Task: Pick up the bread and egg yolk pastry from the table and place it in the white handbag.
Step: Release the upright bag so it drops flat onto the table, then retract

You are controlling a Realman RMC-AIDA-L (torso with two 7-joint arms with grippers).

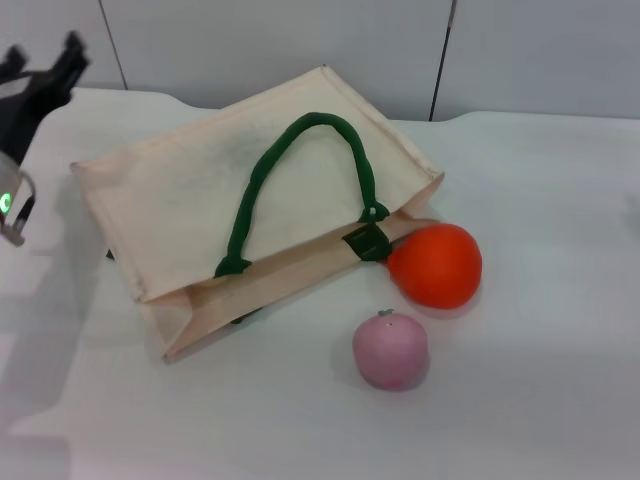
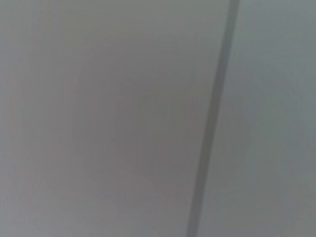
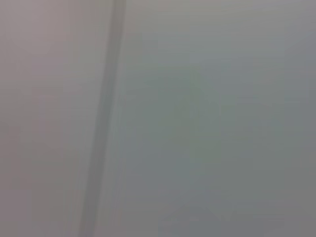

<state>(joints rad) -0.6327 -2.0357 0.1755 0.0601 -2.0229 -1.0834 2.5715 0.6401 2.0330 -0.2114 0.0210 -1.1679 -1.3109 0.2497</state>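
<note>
On the table, white handbag lies flat, green-handled.

A white table is being seen from the head view. The white handbag (cream fabric, dark green loop handles) is lying flat on it, its open mouth facing the near edge. An orange pear-shaped fruit is resting on the table, touching the bag's right corner. A pink round fruit, green-stemmed, is sitting just in front of the orange one.
</note>
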